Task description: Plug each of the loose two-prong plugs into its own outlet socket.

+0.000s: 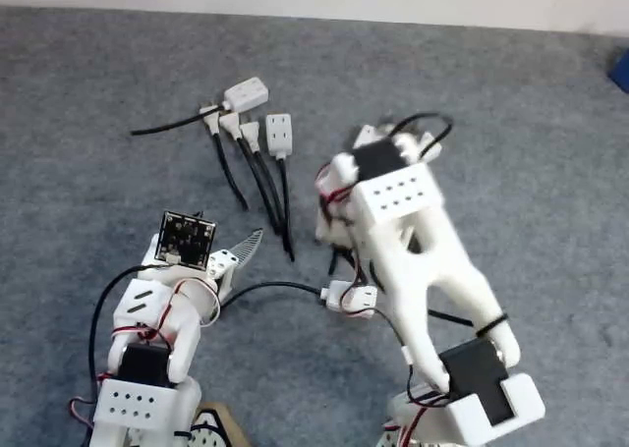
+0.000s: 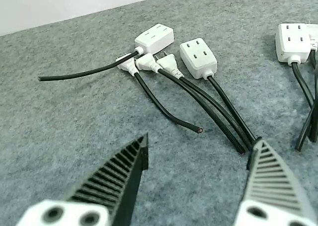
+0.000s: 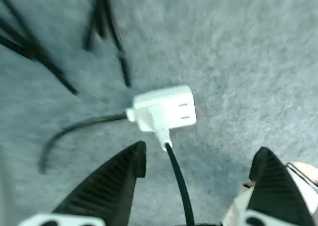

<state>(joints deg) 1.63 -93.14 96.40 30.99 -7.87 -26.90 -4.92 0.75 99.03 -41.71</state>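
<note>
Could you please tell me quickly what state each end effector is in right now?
Left end effector: open, holding nothing.
Right end effector: open, holding nothing, near a white outlet.

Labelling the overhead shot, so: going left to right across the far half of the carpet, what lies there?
Black cord end, angled outlet block, second outlet block with its cord trailing nearer, right arm, blue object at the edge.

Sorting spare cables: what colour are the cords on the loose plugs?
Black cords on white plugs, clearest in the left wrist view.
</note>
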